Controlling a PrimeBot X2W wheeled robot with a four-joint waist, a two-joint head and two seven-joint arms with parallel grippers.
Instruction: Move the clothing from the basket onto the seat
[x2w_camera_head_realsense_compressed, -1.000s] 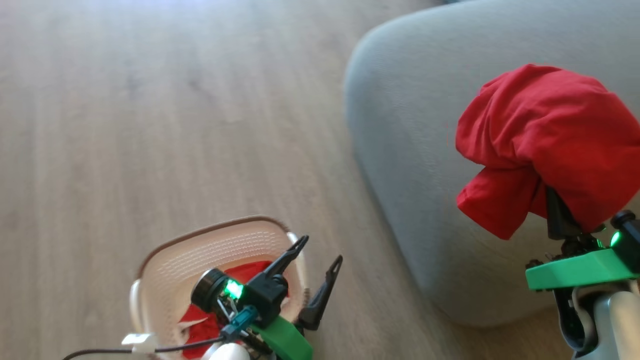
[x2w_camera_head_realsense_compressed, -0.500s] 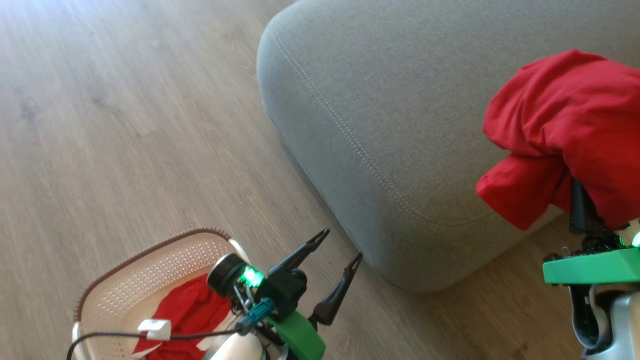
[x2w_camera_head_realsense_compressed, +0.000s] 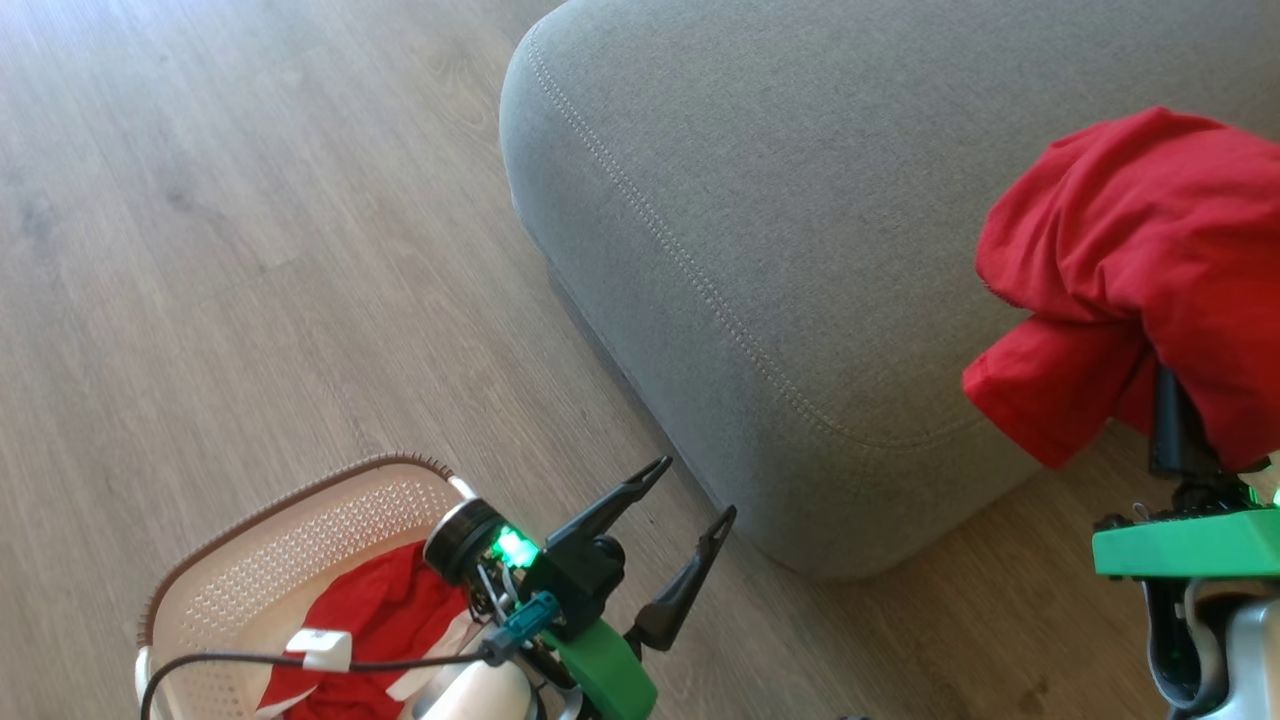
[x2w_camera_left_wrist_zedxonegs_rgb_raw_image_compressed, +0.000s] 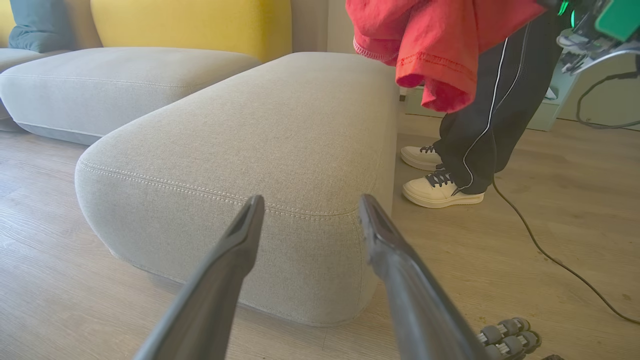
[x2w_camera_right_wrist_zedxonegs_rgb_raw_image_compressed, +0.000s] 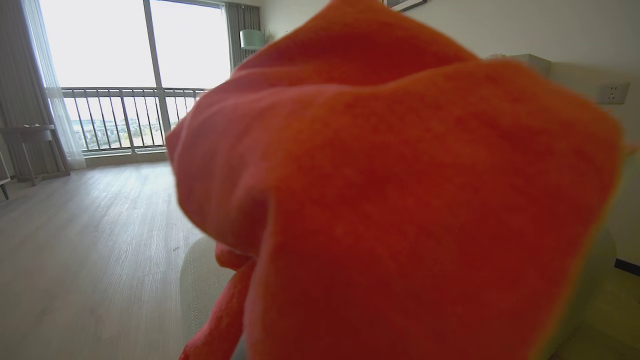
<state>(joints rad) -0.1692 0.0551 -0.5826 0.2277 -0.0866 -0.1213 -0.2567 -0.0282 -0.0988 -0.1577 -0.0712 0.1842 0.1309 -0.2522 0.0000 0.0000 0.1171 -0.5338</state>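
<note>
A bright red garment hangs bunched over my right gripper, which is shut on it; the cloth hides the fingertips. It is held above the near right part of the grey seat. The same garment blocks most of the right wrist view and shows at the top of the left wrist view. My left gripper is open and empty, low above the floor, pointing at the seat's rounded corner. The cream basket sits at the lower left with another red garment with white edging inside.
A person's legs in dark trousers and white shoes stand by the seat's right side. A black cable runs over the wooden floor there. Another grey cushion and a yellow backrest lie beyond.
The head camera has swung, so the seat sits more central and the basket lower left. The garment stays draped on the shut right gripper; the left stays open.
</note>
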